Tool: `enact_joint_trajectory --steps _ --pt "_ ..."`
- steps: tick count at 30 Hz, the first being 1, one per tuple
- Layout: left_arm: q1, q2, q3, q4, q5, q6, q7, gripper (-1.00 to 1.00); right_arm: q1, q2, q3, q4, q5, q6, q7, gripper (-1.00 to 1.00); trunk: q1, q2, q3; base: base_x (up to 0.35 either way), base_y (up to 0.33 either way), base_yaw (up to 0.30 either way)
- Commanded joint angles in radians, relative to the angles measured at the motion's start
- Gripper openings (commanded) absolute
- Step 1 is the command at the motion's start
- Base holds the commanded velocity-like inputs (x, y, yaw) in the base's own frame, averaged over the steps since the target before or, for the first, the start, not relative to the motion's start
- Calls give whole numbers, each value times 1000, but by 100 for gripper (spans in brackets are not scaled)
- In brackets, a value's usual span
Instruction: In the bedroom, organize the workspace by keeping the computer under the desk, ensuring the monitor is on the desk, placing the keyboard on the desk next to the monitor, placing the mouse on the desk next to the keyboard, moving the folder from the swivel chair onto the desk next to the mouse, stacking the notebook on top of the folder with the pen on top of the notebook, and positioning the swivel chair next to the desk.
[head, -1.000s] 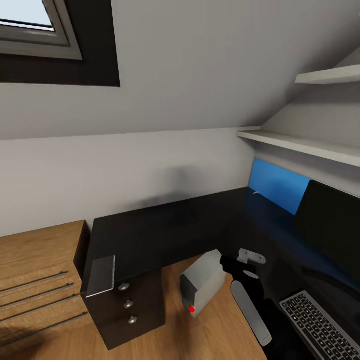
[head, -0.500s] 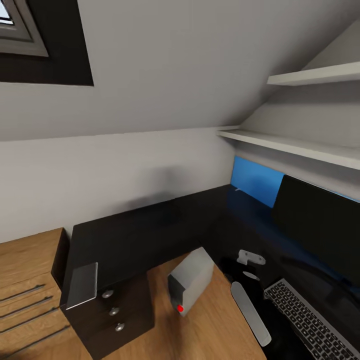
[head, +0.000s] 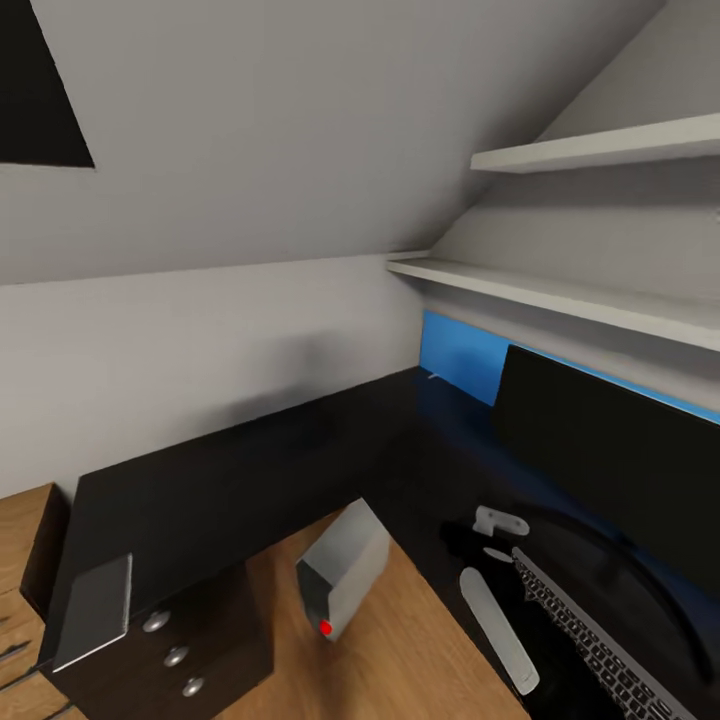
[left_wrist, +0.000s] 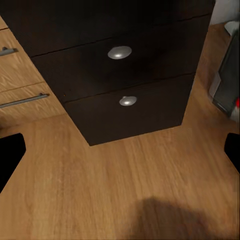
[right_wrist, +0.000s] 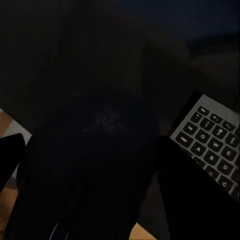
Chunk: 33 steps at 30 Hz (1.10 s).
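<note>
The black L-shaped desk (head: 250, 470) fills the middle of the head view. On its right wing stand the monitor (head: 610, 450) and the keyboard (head: 590, 650). The grey computer (head: 340, 580) with its red dot stands on the floor in the desk's inner corner. My right gripper (head: 462, 540) hangs over the desk edge beside the keyboard (right_wrist: 210, 135), shut on the black mouse (right_wrist: 95, 165). A glossy grey notebook (head: 95, 610) lies on the desk end above the drawers. My left gripper (left_wrist: 120, 155) is open over the wooden floor, facing the drawer unit (left_wrist: 125, 80).
Two white shelves (head: 560, 290) run along the right wall above a blue panel (head: 455, 355) behind the monitor. A light wooden drawer chest (left_wrist: 20, 75) stands beside the drawer unit. A sloped ceiling closes in at the upper right.
The whole view has swung to the right: the window and wooden chest slid out at the left, while the monitor and keyboard came further in. My right arm kept its place in the picture.
</note>
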Motion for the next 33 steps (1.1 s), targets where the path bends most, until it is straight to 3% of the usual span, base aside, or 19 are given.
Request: enact_joint_trajectory --steps 1,8,11,16,33 --pt "-1 0 -9 0 4 -2 6 100 -2 -1 4 -1 -8 1 -9 -100 1 -2 -2 232 -225 -55" --pt "-1 1 -8 0 4 -2 7 100 -3 -1 8 96 -3 -7 -8 -100 1 -2 -2 67 -75 -9" --pt "-1 2 -8 0 4 -2 7 100 -10 -2 8 214 7 -77 -6 -100 1 -2 -2 3 -4 0" --pt "-1 2 -8 0 4 -2 5 100 -11 -2 9 238 25 -94 -6 -100 1 -2 -2 44 0 0" --pt "-1 -1 -9 0 4 -2 6 100 -18 0 10 273 33 -102 -6 -100 1 -2 -2 248 0 0"
